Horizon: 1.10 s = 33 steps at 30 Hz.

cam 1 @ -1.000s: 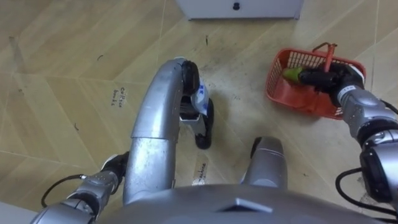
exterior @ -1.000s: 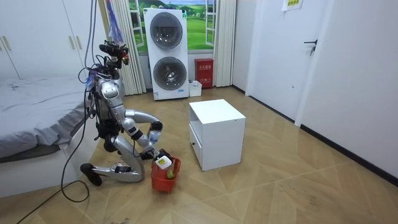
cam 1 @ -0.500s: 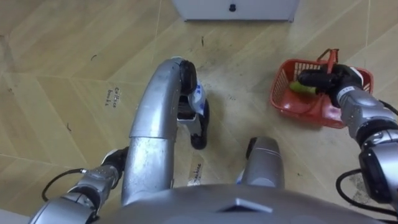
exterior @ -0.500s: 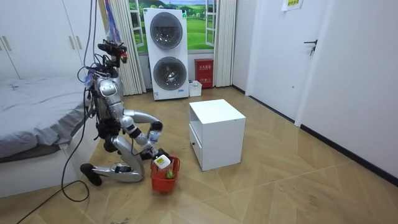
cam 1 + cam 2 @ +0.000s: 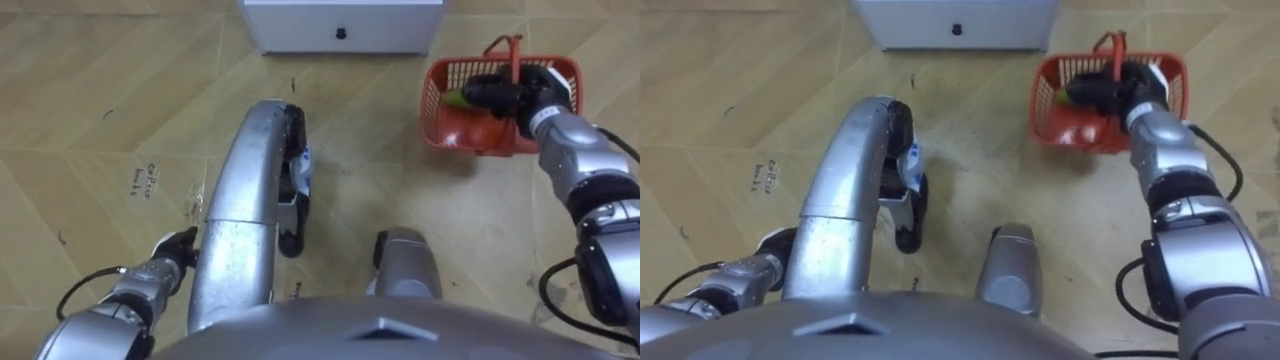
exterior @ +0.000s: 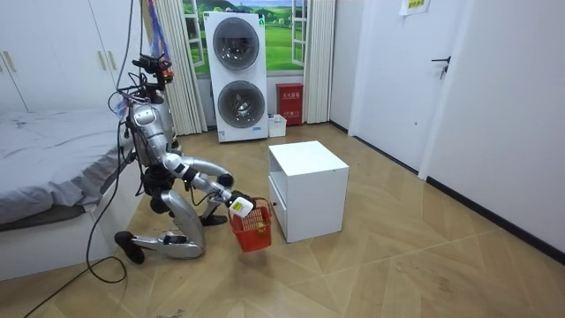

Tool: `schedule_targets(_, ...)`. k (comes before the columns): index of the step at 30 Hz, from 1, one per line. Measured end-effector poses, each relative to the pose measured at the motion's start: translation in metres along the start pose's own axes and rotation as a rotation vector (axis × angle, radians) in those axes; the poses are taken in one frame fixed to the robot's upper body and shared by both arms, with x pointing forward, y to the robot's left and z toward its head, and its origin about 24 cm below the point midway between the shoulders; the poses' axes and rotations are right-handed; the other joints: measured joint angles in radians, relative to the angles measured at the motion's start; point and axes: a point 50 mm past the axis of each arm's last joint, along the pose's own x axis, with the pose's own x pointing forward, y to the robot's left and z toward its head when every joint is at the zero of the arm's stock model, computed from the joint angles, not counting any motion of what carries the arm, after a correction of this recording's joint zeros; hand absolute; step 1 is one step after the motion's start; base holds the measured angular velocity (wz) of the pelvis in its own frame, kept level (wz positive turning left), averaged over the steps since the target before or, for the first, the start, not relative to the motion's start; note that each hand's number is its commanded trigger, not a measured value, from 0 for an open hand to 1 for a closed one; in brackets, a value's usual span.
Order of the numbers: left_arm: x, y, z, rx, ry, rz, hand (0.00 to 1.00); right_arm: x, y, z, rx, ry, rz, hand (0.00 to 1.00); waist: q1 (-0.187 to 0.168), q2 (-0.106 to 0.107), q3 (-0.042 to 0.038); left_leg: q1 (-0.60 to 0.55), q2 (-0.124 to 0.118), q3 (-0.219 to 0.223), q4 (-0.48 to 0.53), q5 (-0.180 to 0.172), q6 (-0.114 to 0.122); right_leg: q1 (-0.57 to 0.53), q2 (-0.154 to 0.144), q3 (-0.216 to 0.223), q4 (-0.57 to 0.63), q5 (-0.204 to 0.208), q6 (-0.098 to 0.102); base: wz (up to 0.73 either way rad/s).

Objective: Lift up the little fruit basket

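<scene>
Kneeling on the wood floor, the robot has its left hand point(image 5: 172, 250) at the lower left beside its thigh; it is open and empty. A white cabinet point(image 5: 340, 25) sits at top centre. At the upper right, the red fruit basket point(image 5: 445, 120) hangs clear of the floor, its handle grasped by the right hand point(image 5: 520, 98).

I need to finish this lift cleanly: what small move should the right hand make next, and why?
Probably raise the right hand a little, straight up and slowly. Its fingers are curled round the handle of the fruit basket, which in the room view hangs tilted, low over the floor and near the white cabinet; a slow lift should limit swinging.
</scene>
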Motion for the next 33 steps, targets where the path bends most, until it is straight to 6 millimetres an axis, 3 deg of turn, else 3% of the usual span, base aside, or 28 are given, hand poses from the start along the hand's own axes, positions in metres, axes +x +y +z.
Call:
schedule_targets(4,0.0,0.008,0.003,-0.043,-0.015,0.036,0.0,0.0,0.01,0.022,-0.028,-0.089,0.033,1.0,-0.029,-0.003,-0.0025,0.032,-0.002,0.0,0.014,-0.03,0.016,0.046,-0.002,0.0,-0.032,0.0,0.0,-0.06)
schedule_targets(8,0.0,0.017,0.012,-0.067,-0.039,0.076,0.0,-0.001,0.013,0.029,-0.038,-0.119,0.042,1.0,-0.039,-0.017,-0.007,0.055,-0.004,0.0,0.024,-0.034,0.021,0.074,-0.003,0.004,-0.058,-0.002,-0.001,-0.08)
schedule_targets(10,-0.001,0.021,0.017,-0.08,-0.062,0.091,0.0,-0.001,0.014,0.036,-0.041,-0.138,0.037,1.0,-0.033,-0.021,-0.0134,0.064,0.007,-0.003,0.022,-0.033,0.022,0.088,0.031,0.027,-0.091,-0.033,0.011,-0.18)
schedule_targets(14,-0.002,0.019,0.008,-0.1,-0.038,0.089,0.0,-0.004,0.024,0.053,-0.044,-0.205,0.072,1.0,-0.034,-0.01,-0.0212,0.128,0.04,-0.01,-0.05,-0.028,0.033,0.106,0.09,0.052,-0.235,-0.039,0.018,-0.28)
schedule_targets(16,-0.005,0.014,-0.01,-0.107,0.005,0.079,0.0,-0.007,0.03,0.063,-0.049,-0.236,0.091,1.0,-0.027,0.008,-0.0335,0.233,0.055,-0.047,-0.223,-0.025,0.028,0.131,0.112,0.047,-0.485,-0.039,0.018,-0.63)
schedule_targets(17,-0.006,0.013,-0.016,-0.116,0.022,0.082,0.0,-0.008,0.033,0.067,-0.046,-0.252,0.1,1.0,-0.026,0.009,-0.034,0.263,0.054,-0.062,-0.271,-0.014,0.012,0.147,0.118,0.045,-0.562,-0.038,0.019,-0.85)
schedule_targets(18,-0.009,0.013,-0.035,-0.139,0.075,0.094,0.0,-0.01,0.042,0.071,-0.033,-0.276,0.123,1.0,-0.027,0.011,-0.0346,0.312,0.057,-0.094,-0.321,0.044,0.03,0.211,0.128,0.033,-0.735,-0.033,0.021,-0.88)
schedule_targets(19,-0.014,0.012,-0.059,-0.143,0.142,0.104,0.0,-0.013,0.049,0.072,-0.015,-0.293,0.134,1.0,-0.017,0.022,-0.0246,0.324,0.06,-0.088,-0.327,0.12,0.077,0.315,0.148,0.021,-0.923,-0.026,0.022,-0.61)
schedule_targets(20,-0.015,0.012,-0.062,-0.132,0.159,0.105,0.0,-0.016,0.043,0.073,-0.002,-0.308,0.115,1.0,-0.02,0.011,-0.0264,0.333,0.021,-0.056,-0.404,0.114,0.074,0.355,0.137,0.011,-0.998,-0.022,0.026,0.11)
schedule_targets(21,-0.014,0.006,-0.059,-0.128,0.143,0.09,0.0,-0.022,0.023,0.086,0.024,-0.361,0.064,1.0,-0.041,0.006,-0.047,0.36,-0.042,0.028,-0.641,0.179,0.097,0.407,0.125,-0.012,-1.105,0.001,0.029,0.45)
schedule_targets(22,-0.016,0.006,-0.065,-0.123,0.161,0.095,0.0,-0.026,0.016,0.098,0.071,-0.414,0.021,1.0,-0.028,-0.001,-0.0481,0.382,-0.048,0.032,-0.663,0.179,0.116,0.436,0.111,-0.045,-1.18,0.041,0.024,0.42)
schedule_targets(23,-0.017,0.007,-0.066,-0.125,0.166,0.102,0.0,-0.028,0.016,0.101,0.082,-0.433,0.011,1.0,-0.028,-0.001,-0.049,0.402,-0.047,0.032,-0.686,0.173,0.121,0.451,0.116,-0.056,-1.217,0.071,0.024,-0.06)
schedule_targets(24,-0.017,0.006,-0.066,-0.127,0.169,0.109,0.0,-0.034,0.02,0.105,0.076,-0.47,0.017,1.0,-0.021,-0.001,-0.0493,0.457,-0.047,0.027,-0.757,0.175,0.119,0.465,0.118,-0.054,-1.277,0.129,0.028,-0.25)
schedule_targets(26,-0.017,0.006,-0.067,-0.114,0.18,0.124,0.0,-0.044,0.027,0.105,0.065,-0.512,0.054,1.0,-0.004,-0.001,-0.0494,0.566,-0.044,0.017,-0.886,0.204,0.104,0.469,0.116,-0.056,-1.354,0.153,0.023,-0.39)
schedule_targets(28,-0.019,0.01,-0.072,-0.097,0.205,0.152,0.0,-0.051,0.031,0.107,0.067,-0.545,0.081,1.0,-0.003,0.001,-0.0494,0.708,-0.038,-0.003,-1.015,0.239,0.086,0.467,0.115,-0.095,-1.479,0.189,0.013,-0.36)
schedule_targets(29,-0.02,0.011,-0.075,-0.097,0.213,0.155,0.0,-0.051,0.03,0.108,0.066,-0.551,0.081,1.0,-0.003,0.004,-0.055,0.733,-0.032,-0.003,-1.031,0.241,0.083,0.472,0.115,-0.103,-1.493,0.201,0.012,-0.44)
schedule_targets(30,-0.02,0.012,-0.076,-0.104,0.215,0.159,0.0,-0.053,0.029,0.11,0.073,-0.574,0.081,1.0,0.005,0.004,-0.0632,0.764,-0.017,-0.001,-1.05,0.245,0.077,0.494,0.124,-0.116,-1.533,0.239,0.022,-0.48)
schedule_targets(33,-0.021,0.014,-0.075,-0.118,0.209,0.165,0.0,-0.054,0.027,0.111,0.077,-0.585,0.088,1.0,-0.002,0.013,-0.0566,0.809,0.032,-0.001,-1.064,0.249,0.072,0.547,0.169,-0.121,-1.621,0.319,0.019,-0.32)
